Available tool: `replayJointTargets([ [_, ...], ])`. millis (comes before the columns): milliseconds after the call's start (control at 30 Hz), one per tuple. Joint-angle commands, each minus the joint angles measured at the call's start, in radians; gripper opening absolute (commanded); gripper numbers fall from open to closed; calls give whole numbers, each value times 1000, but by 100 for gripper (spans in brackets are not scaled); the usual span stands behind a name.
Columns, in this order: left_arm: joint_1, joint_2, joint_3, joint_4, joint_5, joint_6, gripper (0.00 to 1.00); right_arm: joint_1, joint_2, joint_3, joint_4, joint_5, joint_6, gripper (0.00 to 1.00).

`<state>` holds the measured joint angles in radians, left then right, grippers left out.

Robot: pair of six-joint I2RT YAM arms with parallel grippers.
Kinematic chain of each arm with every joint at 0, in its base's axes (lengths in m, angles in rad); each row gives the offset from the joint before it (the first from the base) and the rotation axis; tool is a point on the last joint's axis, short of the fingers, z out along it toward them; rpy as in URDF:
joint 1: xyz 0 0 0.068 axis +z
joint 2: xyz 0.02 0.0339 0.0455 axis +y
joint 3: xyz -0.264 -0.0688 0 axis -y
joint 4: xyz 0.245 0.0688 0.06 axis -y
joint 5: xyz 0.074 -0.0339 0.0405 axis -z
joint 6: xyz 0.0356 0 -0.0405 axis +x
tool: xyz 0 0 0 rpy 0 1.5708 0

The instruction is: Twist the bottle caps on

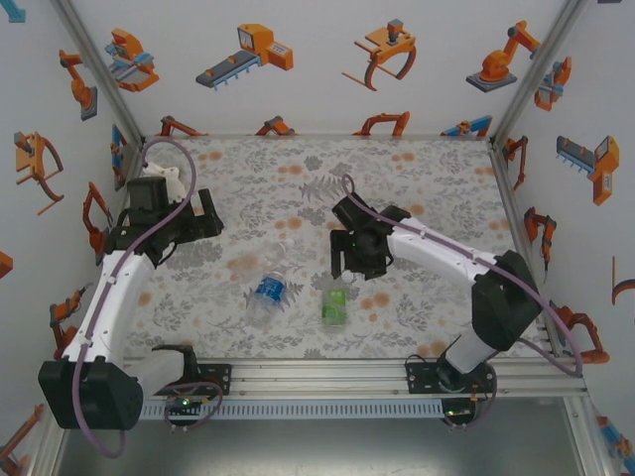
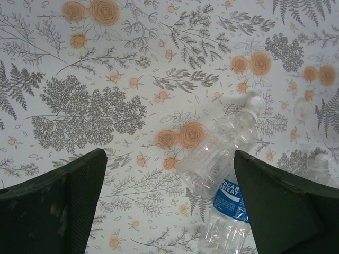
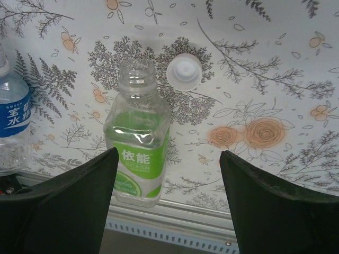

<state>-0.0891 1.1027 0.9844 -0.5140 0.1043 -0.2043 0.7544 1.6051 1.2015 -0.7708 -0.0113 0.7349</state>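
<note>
– Under the right end effector (image 3: 168,156), what lies where?
– The green-label bottle (image 3: 139,137), uncapped, lies below the spread jaws, nearer one finger. One loose cap (image 3: 184,71) sits just beside its neck.
– Arm pose? Count?
– The right arm is bent, wrist pitched down. The left end effector (image 2: 169,174) is spread too. There are three bottles on the tabletop (image 1: 417,169), counting the blue-label bottle (image 1: 268,288) and the clear bottle (image 2: 222,143).

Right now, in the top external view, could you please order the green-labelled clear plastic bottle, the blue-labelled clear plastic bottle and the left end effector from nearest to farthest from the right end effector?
1. Green-labelled clear plastic bottle, just on the near side of the right end effector.
2. Blue-labelled clear plastic bottle, farther left.
3. Left end effector, far left.
</note>
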Motion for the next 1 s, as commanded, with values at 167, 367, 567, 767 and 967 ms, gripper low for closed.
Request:
replayJointTargets([
  [167,5,-60,-24,-9,-32,34,97,73,105,83,-37,7,95,71],
  [367,5,-73,-27,-12,-17,34,97,98,184,93,-5,-26,101,70],
  [567,6,-74,-24,-14,-5,35,97,111,247,83,16,-29,102,68],
  [767,5,-82,-30,-13,-7,30,97,119,276,87,18,-23,97,63],
  [967,4,-82,-30,-5,26,29,97,120,282,84,8,-10,90,57],
])
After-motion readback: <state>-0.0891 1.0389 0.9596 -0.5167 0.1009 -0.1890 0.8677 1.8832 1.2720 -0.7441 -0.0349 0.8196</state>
